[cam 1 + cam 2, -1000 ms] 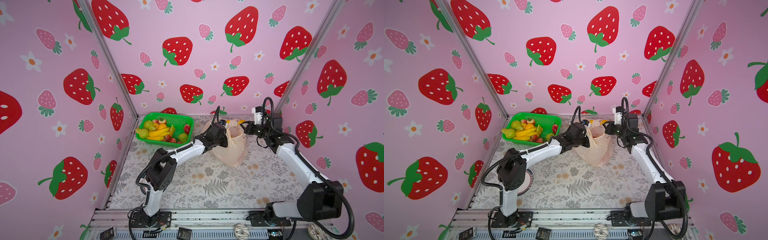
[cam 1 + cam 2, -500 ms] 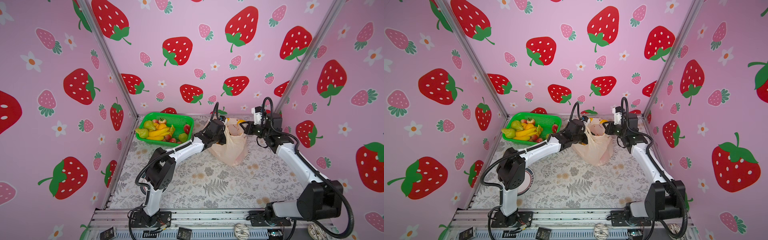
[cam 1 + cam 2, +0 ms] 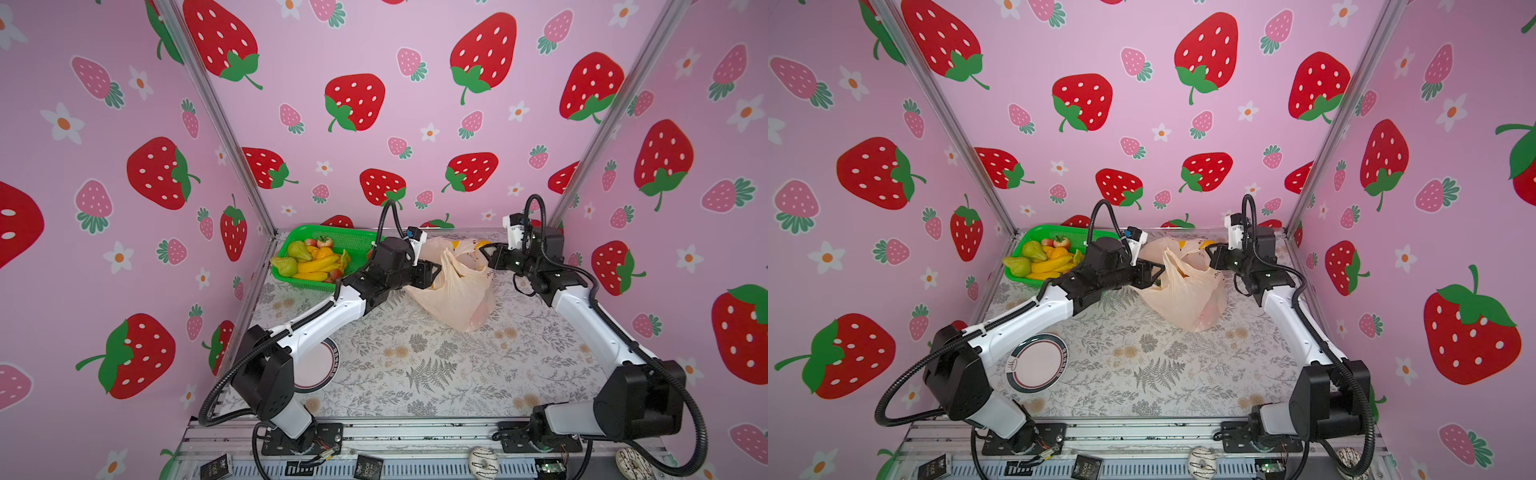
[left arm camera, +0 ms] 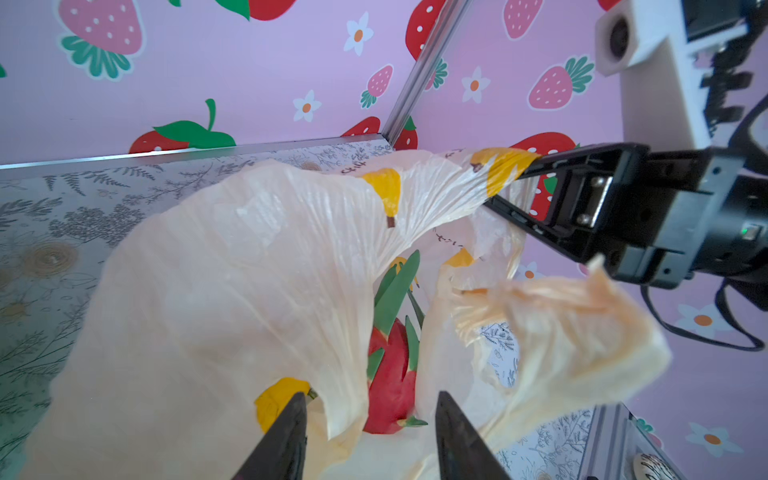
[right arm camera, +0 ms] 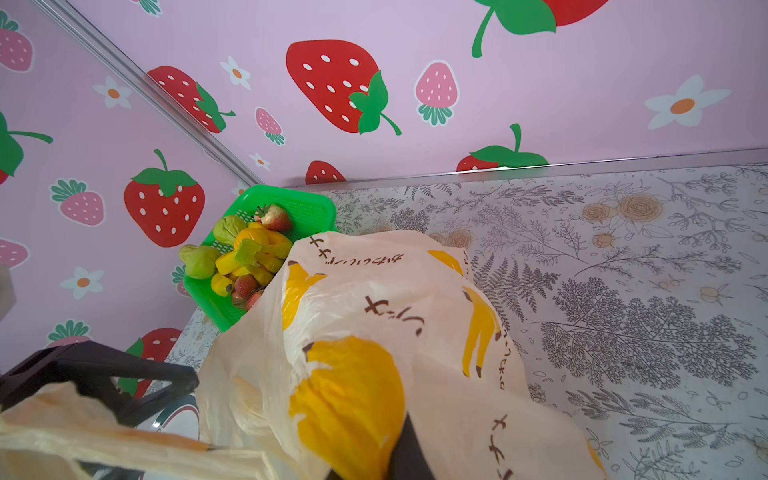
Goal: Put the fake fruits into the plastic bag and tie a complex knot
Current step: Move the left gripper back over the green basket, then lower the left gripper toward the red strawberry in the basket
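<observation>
**Two grippers at the plastic bag [image 3: 453, 299], one clamped and one parted**

The plastic bag [image 3: 1183, 301] sits on the bench [image 3: 415, 365] close to its far edge, right of the middle. It is peach and crinkled, printed with yellow bananas and dark lettering, and its mouth stands open upward between the two arms.

The right gripper [image 3: 487, 250] [image 3: 1211, 250] is closed on the bag's rim at the right side of the mouth. In the left wrist view, the film runs taut and pleated into its pinched jaws [image 4: 512, 180].

The left gripper [image 3: 434, 272] [image 3: 1158, 272] is at the left side of the mouth. Its fingers [image 4: 291, 432] stand partly apart with nothing clamped between them. Past the gap, a pink dragon fruit [image 4: 390, 374] with green scales lies inside the bag. One loose handle [image 4: 561, 328], blurred, hangs close to this gripper.

The other fake fruits [image 3: 311, 262] [image 3: 1046, 259] [image 5: 245, 253] lie heaped in a green basket [image 3: 324, 227] in the far left corner of the bench. They include yellow bananas, green pears, strawberries and an orange piece.

A round plate [image 3: 1038, 363] lies flat near the left edge, toward the near side. In a top view it is partly hidden under the left arm.
</observation>
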You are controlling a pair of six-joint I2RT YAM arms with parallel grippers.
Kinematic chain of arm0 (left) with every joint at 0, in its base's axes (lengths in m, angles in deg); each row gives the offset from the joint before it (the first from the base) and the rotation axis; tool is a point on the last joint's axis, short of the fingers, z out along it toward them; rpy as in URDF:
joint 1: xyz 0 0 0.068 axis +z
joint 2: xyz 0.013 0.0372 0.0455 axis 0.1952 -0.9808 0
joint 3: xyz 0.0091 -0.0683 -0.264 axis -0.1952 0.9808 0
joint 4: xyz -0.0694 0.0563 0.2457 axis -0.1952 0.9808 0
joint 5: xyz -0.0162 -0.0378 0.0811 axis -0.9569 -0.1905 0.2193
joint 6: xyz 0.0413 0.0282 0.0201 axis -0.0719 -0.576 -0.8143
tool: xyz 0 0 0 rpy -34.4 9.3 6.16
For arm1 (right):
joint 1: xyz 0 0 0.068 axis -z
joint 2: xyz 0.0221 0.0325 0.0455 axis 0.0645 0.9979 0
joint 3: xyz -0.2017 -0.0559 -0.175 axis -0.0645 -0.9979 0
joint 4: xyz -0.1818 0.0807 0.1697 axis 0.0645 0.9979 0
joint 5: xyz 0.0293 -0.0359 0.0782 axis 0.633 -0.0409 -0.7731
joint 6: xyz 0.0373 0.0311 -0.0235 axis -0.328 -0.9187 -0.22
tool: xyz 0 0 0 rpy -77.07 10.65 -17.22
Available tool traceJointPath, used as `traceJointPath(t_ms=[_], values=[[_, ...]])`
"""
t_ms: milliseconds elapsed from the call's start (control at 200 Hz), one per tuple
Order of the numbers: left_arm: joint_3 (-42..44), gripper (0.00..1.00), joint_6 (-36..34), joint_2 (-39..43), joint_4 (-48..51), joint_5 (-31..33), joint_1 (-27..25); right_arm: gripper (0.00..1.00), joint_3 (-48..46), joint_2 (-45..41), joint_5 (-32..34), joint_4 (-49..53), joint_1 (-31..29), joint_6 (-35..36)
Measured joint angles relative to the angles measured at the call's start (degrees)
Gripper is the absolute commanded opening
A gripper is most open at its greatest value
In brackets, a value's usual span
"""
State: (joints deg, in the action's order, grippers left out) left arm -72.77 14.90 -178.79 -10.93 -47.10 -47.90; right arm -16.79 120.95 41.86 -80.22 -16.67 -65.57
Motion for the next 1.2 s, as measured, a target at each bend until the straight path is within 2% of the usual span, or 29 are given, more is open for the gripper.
traceJointPath(t_ms=[160, 255, 550, 840, 960, 1201], values=[[5.11, 0.51, 1.44, 5.14, -1.05, -0.28, 4.76, 0.07, 0.0, 0.02, 0.02, 0.0, 0.0, 0.11], [5.44, 0.52, 1.95, 6.29, -0.11, 2.21, 7.96, 0.08, 0.0, 0.02, 0.09, 0.0, 0.0, 0.17], [4.42, 0.53, 1.4, 1.14, 8.0, 11.26, 17.86, 0.08, 0.0, 0.02, 0.17, 0.02, 0.0, 0.33], [4.79, 0.58, -2.49, 2.25, 13.0, 20.76, 22.8, 0.07, 0.0, 0.15, 0.17, 0.02, 0.0, 0.39], [4.87, 0.58, -3.45, 1.51, 14.32, 21.88, 24.83, 0.08, 0.0, 0.52, 0.2, 0.07, 0.0, 0.61], [3.06, 0.59, -6.01, -4.11, 17.11, 24.3, 25.05, 0.08, -0.02, 0.57, 0.28, 0.2, 0.0, 1.25]])
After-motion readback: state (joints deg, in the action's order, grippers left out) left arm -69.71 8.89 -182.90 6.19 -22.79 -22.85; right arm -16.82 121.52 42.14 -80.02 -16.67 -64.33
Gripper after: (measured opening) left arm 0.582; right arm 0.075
